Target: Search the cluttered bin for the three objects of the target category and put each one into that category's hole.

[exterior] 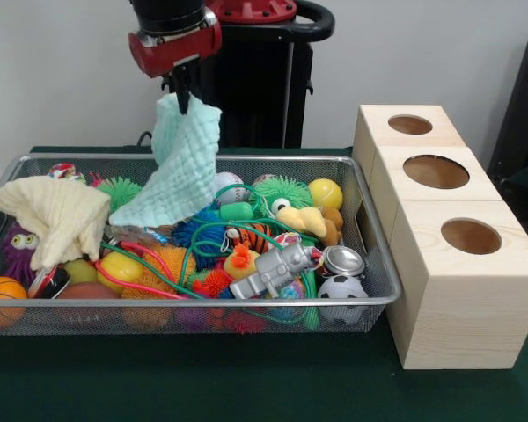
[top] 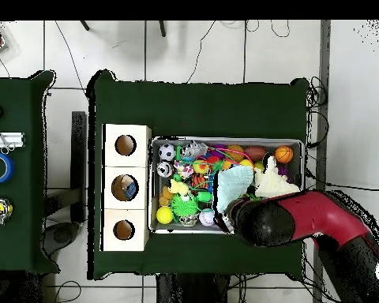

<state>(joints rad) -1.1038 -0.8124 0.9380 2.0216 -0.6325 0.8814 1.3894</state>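
Above the bin (exterior: 370,303) | gripper (exterior: 184,98) jaws pinched on pale mint, waffle-textured cloth (exterior: 178,176) | draping onto toys

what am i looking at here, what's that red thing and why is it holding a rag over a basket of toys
The red and black thing is a robot arm with a gripper at its end. One picture is taken from across the table, facing the robot; the other looks straight down from above.

On the green table sits a wire bin full of clutter: balls, spiky rubber toys, a small grey toy robot, a can and a cream cloth. Beside the bin stand three wooden boxes, each with a round hole on top.

The gripper is pinching the top of a pale green cloth, lifted so that it hangs with its lower edge down among the toys. The job is to sort things from the bin into the holes.
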